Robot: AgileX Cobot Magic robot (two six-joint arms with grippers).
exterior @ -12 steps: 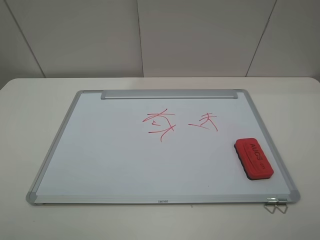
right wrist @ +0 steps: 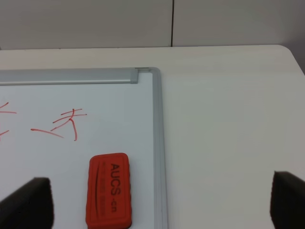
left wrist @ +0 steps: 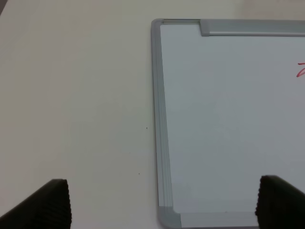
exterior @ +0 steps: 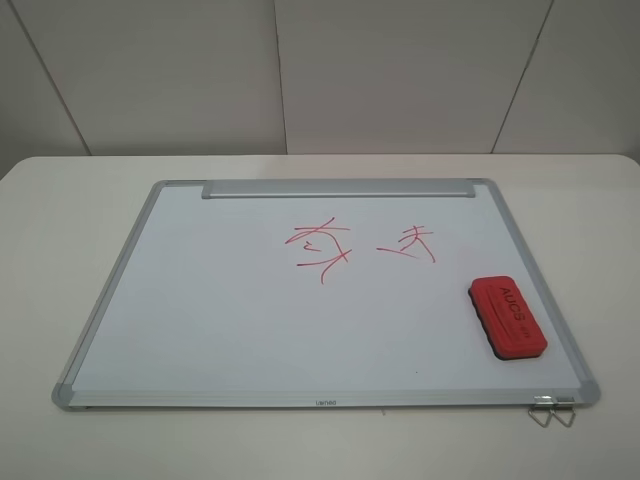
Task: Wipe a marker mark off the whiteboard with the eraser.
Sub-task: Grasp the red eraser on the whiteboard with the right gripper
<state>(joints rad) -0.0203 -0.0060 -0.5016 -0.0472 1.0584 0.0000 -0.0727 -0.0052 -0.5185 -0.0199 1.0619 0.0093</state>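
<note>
On the whiteboard [exterior: 200, 300], a red black-lettered eraser [exterior: 507, 316] and thin-stroked marker mark [exterior: 320, 248]

I see a silver-framed white rectangular whiteboard [exterior: 220, 310] with grey corner caps, a larger red thin-stroked marker mark [exterior: 321, 247], 1 smaller red scribble [exterior: 409, 244], and a red block eraser [exterior: 507, 316] lettered black, dark underneath.

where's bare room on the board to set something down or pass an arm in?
Biggest free patch: the left half of the whiteboard, between the left frame and the marker mark, running along the near edge up to the eraser. The table left of the board is bare too. Crowded: the right side, with the smaller scribble and the eraser near the frame.
</note>
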